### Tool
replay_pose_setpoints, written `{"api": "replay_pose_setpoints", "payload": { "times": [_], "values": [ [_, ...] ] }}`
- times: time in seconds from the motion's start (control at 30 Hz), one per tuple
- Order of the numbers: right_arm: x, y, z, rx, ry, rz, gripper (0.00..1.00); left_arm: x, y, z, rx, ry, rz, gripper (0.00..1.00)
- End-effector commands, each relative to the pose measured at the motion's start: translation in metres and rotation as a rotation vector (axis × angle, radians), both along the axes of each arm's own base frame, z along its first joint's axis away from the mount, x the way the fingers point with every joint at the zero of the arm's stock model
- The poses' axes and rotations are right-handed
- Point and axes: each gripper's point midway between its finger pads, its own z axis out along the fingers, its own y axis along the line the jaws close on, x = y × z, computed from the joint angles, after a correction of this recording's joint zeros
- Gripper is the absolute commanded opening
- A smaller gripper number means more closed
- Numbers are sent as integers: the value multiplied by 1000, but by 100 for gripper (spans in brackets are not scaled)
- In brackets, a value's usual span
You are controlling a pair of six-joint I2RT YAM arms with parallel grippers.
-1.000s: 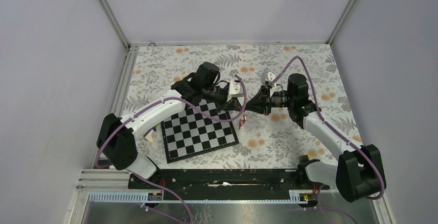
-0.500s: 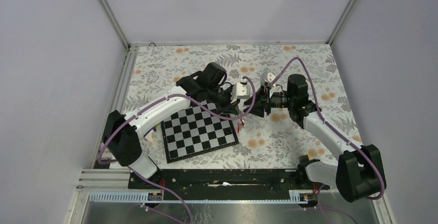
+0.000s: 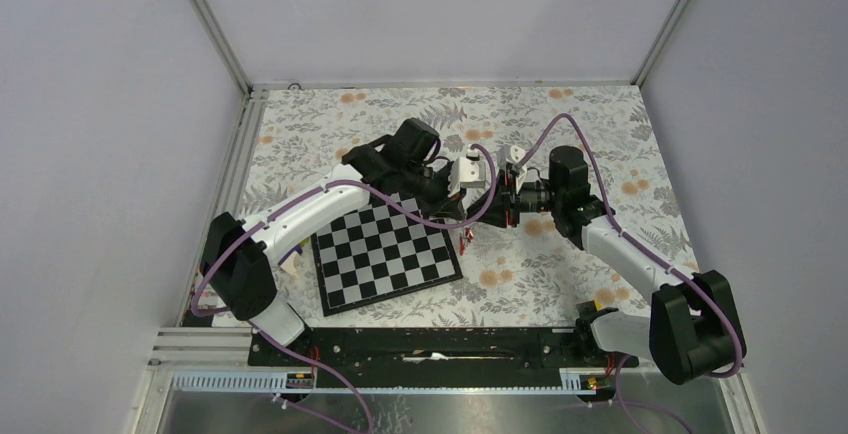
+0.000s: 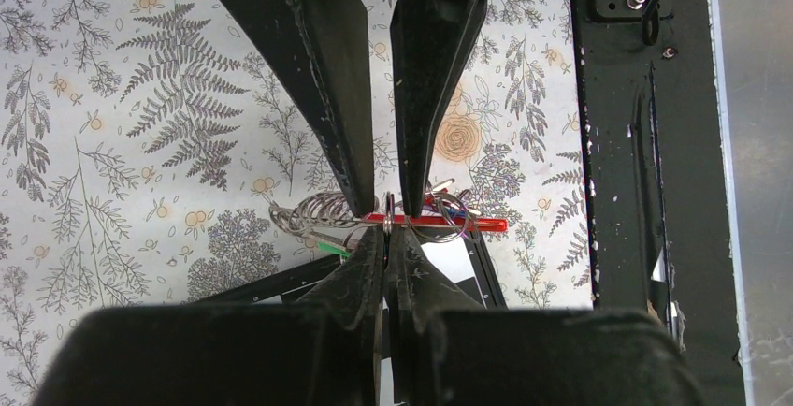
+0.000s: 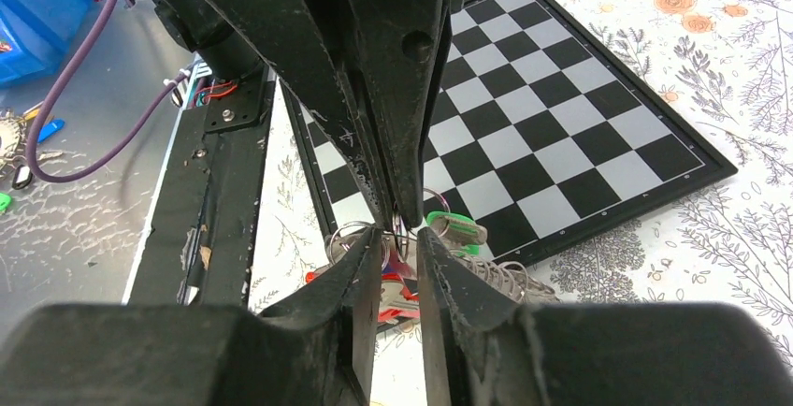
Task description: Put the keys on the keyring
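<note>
Top view: both arms meet at centre frame, above the bench (image 3: 560, 114), just off the right corner of the chessboard (image 3: 385, 254).

Left claw (image 4: 387, 230): clenched, pinching a thin split ring (image 4: 386, 224) edge-on between its tips, at the middle of the left wrist frame.

Right claw (image 5: 400, 243): fingers parted with a clear gap. They straddle the split ring and the tips of the left claw. I cannot see either pad pressing on anything.

Keyring (image 5: 396, 301): the red loop hangs just below the pinch, low centre in the right wrist frame. Its grey strap (image 5: 500, 280) trails toward the lower right.

Keys (image 5: 456, 229): bunched with the keyring, off the bench. The green-headed one sits right of the claw tips; the others are too hidden to sort. A coil of wire rings (image 4: 309, 211) sticks out left of the pinch in the left wrist frame.
</note>
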Motion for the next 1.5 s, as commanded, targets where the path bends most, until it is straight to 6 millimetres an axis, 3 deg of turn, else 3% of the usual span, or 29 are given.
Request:
{"api": "replay_pose_setpoints", "payload": {
  "times": [0.0, 0.23, 0.4, 0.5, 0.6, 1.0, 1.27, 1.47],
  "values": [
    [-4, 6, 4, 24, -26, 40, 26, 6, -12, 26, -67, -46, -11, 0],
    [-5, 8, 7, 36, -13, 48, 17, 5, -11, 24, -79, -53, -6, 0],
    [-4, 8, 9, 40, -11, 45, 0, 6, -12, 23, -77, -53, -6, 0],
    [-3, 8, 14, 44, -22, 38, 0, 8, -11, 24, -77, -64, -1, 2],
    [-3, 8, 21, 48, -38, 34, 0, 12, -7, 26, -81, -75, 7, 9],
    [-2, 6, 24, 46, -62, 22, 0, 24, 5, 58, -220, -222, 21, 52],
    [-3, 4, 26, 52, -55, 33, 0, 40, 16, 60, -248, -174, 98, 58],
    [-4, 5, 33, 78, -30, 38, 0, 29, 22, 52, -264, -210, 24, 59]
  ]
}}
